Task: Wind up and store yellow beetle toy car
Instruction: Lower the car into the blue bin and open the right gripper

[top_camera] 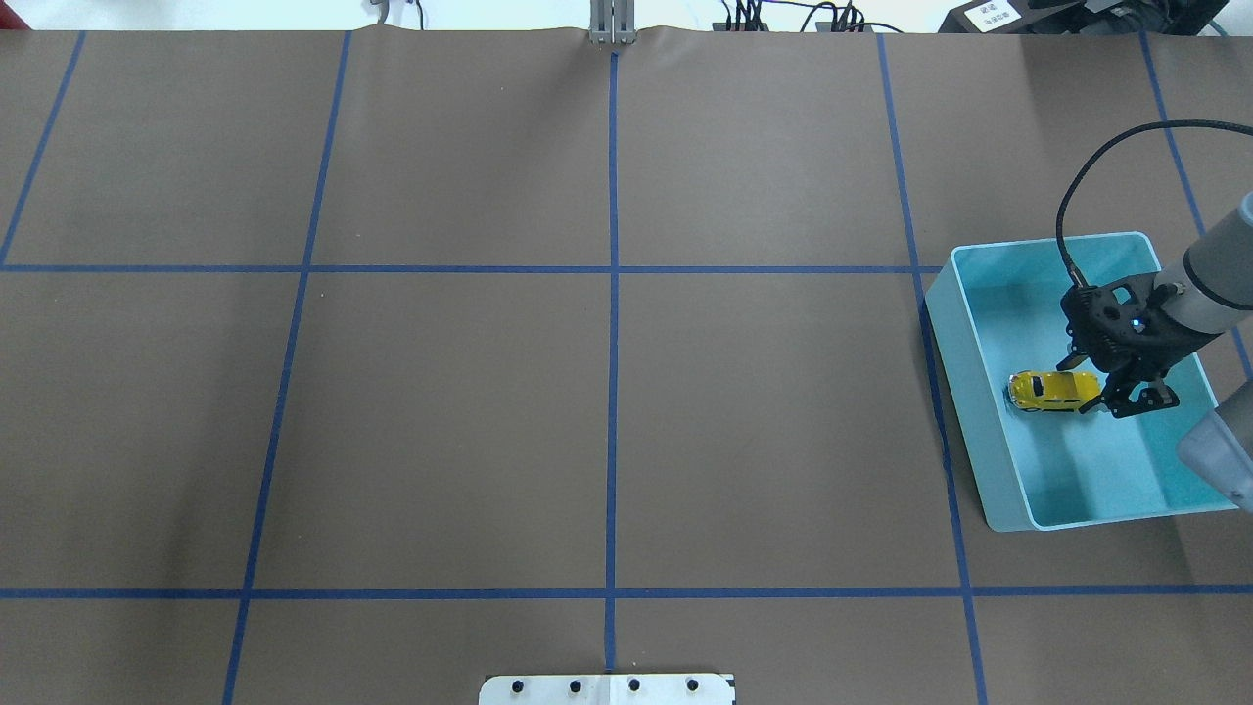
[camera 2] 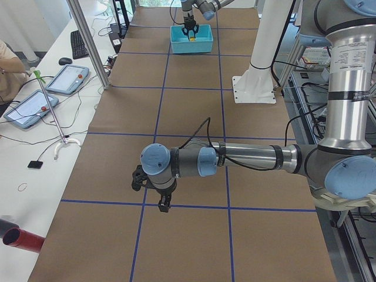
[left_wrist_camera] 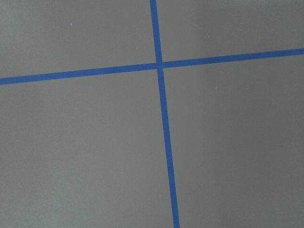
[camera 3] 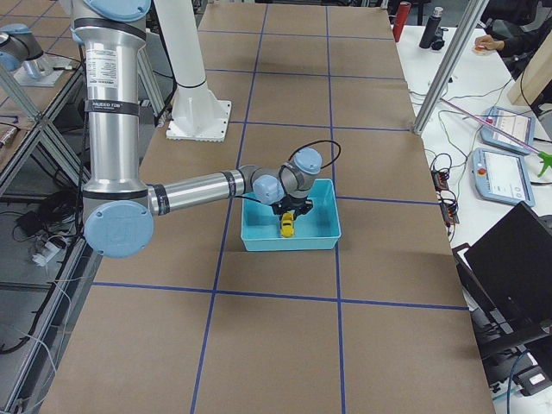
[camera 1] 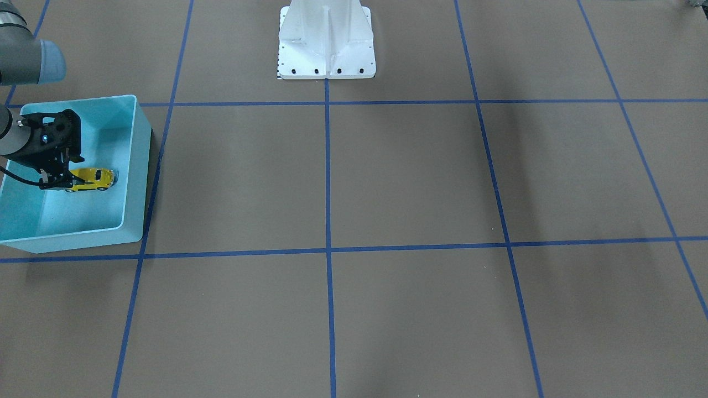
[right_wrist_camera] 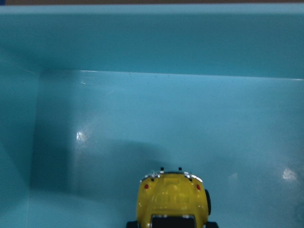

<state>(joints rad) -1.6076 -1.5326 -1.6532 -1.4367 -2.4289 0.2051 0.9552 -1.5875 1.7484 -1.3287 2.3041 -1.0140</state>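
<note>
Inside bin [top_camera: 979, 431], car at opening pincer

Toy car [top_camera: 1053, 391] inside bin [top_camera: 964, 392] at table's [top_camera: 607, 392] right end; right gripper [top_camera: 1104, 397] at car's end.

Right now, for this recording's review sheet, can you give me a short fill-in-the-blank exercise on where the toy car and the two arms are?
1. The yellow beetle toy car is inside the light ____ bin.
2. The claw at the car is on the robot's ____ arm.
3. The left claw hangs over bare brown table crossed by ____ tape lines.
4. The bin holds ____ toy car.

Missing words: blue; right; blue; one
</note>
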